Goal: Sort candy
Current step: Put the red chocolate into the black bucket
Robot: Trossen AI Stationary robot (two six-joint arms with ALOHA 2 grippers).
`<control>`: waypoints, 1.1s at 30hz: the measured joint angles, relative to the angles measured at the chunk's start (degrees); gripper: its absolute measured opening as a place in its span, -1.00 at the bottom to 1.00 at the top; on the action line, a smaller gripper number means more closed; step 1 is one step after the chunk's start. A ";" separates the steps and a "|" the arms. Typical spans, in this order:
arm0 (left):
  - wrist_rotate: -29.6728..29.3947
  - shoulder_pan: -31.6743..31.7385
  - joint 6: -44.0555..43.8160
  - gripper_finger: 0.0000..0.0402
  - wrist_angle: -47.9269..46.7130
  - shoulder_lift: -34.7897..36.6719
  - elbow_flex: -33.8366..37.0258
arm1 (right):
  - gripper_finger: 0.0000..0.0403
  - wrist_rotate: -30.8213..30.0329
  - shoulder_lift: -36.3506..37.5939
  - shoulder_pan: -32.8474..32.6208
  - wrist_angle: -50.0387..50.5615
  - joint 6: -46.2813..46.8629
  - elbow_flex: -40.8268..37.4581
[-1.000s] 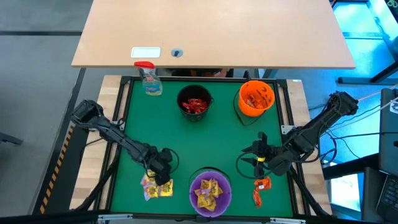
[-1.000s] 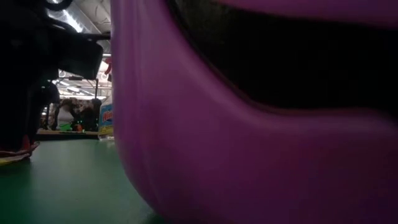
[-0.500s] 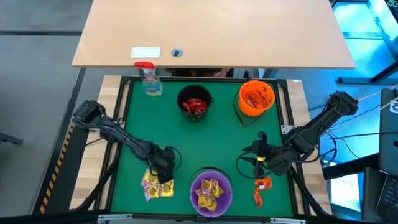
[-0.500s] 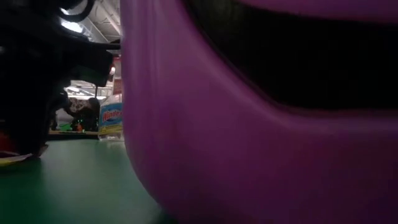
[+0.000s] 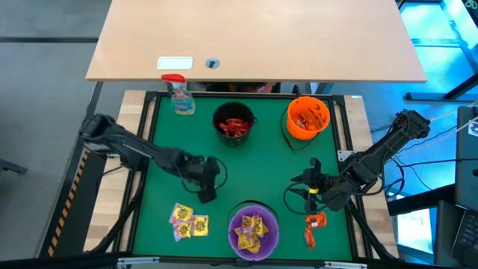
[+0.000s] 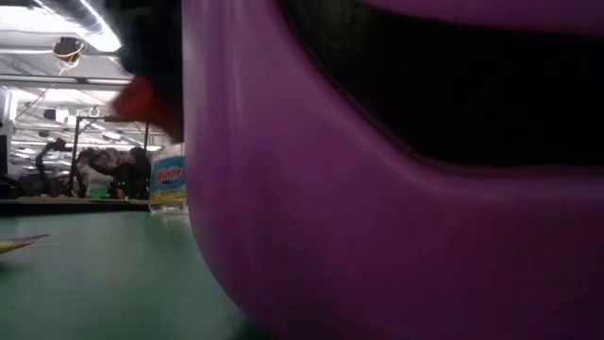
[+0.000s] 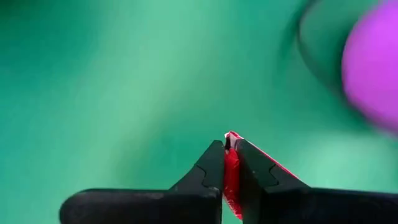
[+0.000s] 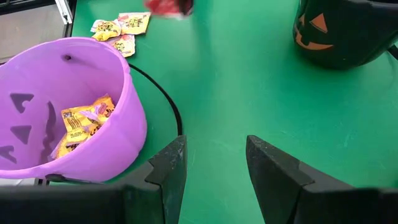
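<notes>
Left claw [image 7: 229, 163] pinching red candy [image 7: 231, 177], raised above mat [image 5: 261, 161]

From above we see the green surface [image 5: 254, 164] evenly and brightly lit. The low view is dim, with ceiling lights glaring behind the blurred purple bucket [image 6: 396, 189]. The left wrist view is smeared, its purple blob unfocused.
</notes>
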State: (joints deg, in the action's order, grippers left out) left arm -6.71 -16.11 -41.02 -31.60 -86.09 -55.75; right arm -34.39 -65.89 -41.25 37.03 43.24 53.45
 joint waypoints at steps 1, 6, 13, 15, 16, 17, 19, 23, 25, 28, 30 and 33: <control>-1.42 0.98 1.72 -0.97 -0.55 0.99 -0.84 | -0.20 -0.03 0.00 0.00 0.00 0.00 0.00; -10.93 7.66 12.53 -0.95 -0.52 4.23 -6.04 | -0.20 -1.95 0.00 0.02 0.09 -0.44 0.00; -11.74 22.11 27.25 -0.95 4.24 4.53 -12.42 | -0.20 -3.39 0.00 0.02 -0.06 -1.09 0.00; -10.17 27.06 30.11 -0.95 6.05 4.53 -12.73 | -0.20 -3.39 0.00 0.02 -0.10 -1.01 0.00; -8.62 29.74 31.16 -0.95 6.52 4.53 -12.72 | -0.20 -3.42 0.00 0.02 -0.11 -0.99 0.00; -6.78 32.37 31.75 -0.94 6.74 4.51 -12.73 | -0.20 -3.53 0.00 0.02 -0.13 -1.00 0.00; -2.82 37.13 32.21 -0.94 6.88 4.01 -12.75 | -0.20 -3.81 0.00 0.02 -0.12 -0.98 0.00; 4.35 43.40 32.25 -0.94 7.08 1.77 -12.76 | -0.20 -5.06 0.00 0.02 -0.11 -1.05 -0.02; 6.13 44.41 32.57 -0.91 8.68 0.85 -12.76 | -0.20 -5.67 0.00 0.02 -0.09 -1.07 -0.02; 7.83 44.58 33.91 -0.79 10.64 -0.81 -12.76 | -0.20 -6.14 0.00 0.02 -0.08 -1.07 -0.02; 9.42 44.28 34.05 -0.68 11.61 -1.82 -12.76 | -0.20 -6.14 0.00 0.02 -0.11 -1.07 -0.02; 10.48 43.76 34.16 -0.50 12.41 -2.79 -12.76 | -0.20 -6.14 0.00 0.02 -0.15 -1.05 -0.02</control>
State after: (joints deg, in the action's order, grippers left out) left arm 3.77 27.65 -6.86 -19.19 -88.88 -68.51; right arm -40.53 -65.89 -41.23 36.88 42.19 53.43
